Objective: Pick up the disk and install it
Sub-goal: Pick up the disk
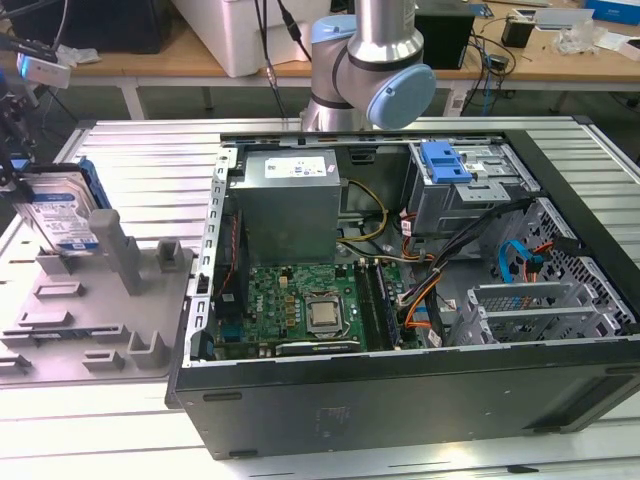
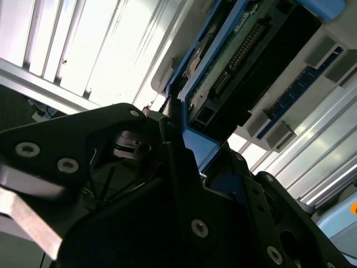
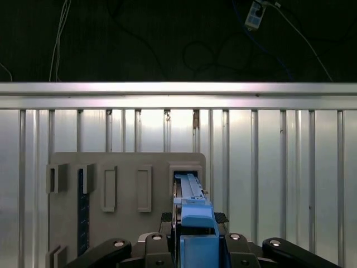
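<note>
The disk, silver with a white and blue label in a blue carrier, stands on edge at the far corner of the grey holder block on the exterior view's left. My gripper sits at its upper end. In the first wrist view the disk is edge-on, its far end at an open slot of the holder, and my gripper is shut on the blue carrier. The second wrist view has the disk's circuit-board side close up, above the black fingers.
An open computer case lies to the exterior view's right of the holder, with a motherboard, a power supply and a drive cage with a blue tab. The ribbed metal table runs under everything.
</note>
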Motion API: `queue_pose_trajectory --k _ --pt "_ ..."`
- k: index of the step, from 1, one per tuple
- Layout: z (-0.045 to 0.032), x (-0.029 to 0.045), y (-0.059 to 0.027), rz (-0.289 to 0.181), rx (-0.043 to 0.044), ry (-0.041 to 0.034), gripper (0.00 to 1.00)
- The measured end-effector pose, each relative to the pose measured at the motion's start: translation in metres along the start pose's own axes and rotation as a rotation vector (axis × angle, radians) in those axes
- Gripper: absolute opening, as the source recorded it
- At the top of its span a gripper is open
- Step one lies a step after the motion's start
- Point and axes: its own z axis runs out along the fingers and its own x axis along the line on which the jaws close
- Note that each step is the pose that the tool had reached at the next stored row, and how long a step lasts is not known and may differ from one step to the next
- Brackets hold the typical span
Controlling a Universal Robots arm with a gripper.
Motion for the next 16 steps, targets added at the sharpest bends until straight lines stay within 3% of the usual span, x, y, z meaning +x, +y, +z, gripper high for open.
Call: queue_pose_trajectory --k 16 --pt "-0.0111 0.0002 0.0003 0.000 0.0028 0.0000 0.37"
